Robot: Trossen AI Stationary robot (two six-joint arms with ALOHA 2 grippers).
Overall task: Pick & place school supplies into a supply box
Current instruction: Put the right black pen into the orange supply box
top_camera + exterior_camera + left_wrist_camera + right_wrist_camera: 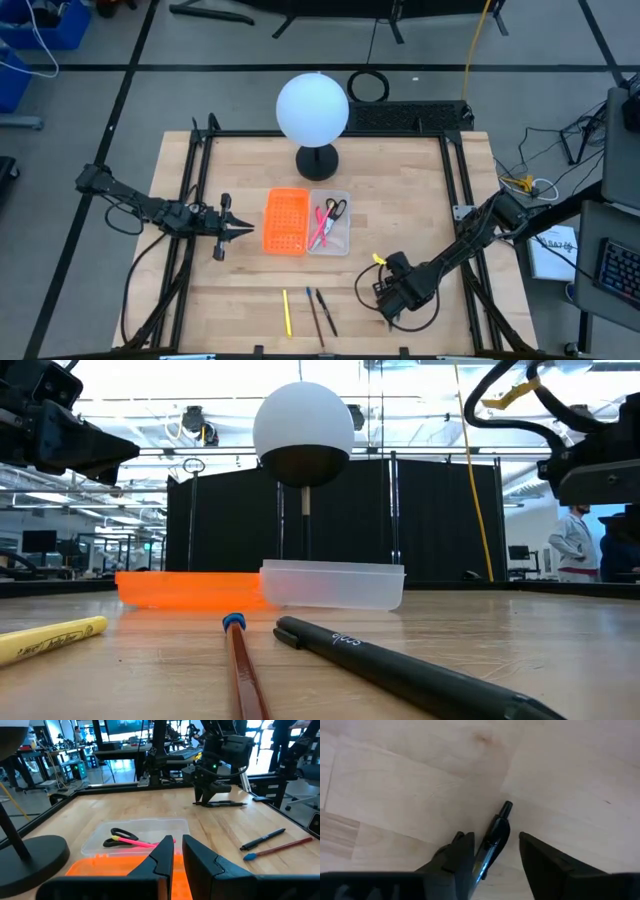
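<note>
Supply box (340,243) holds scissors (335,208) and pink pens (322,228). Right gripper (490,851), at 5 o'clock, straddles a black pen (492,840), jaws apart. Left gripper (240,229), at 9 o'clock, nearly closed, empty.

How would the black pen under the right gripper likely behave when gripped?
The black pen looks slim, rigid and glossy, so it should lift stiffly but might slip. Its round barrel lies flat on the table, so an off-centre squeeze by the right gripper could roll it.
</note>
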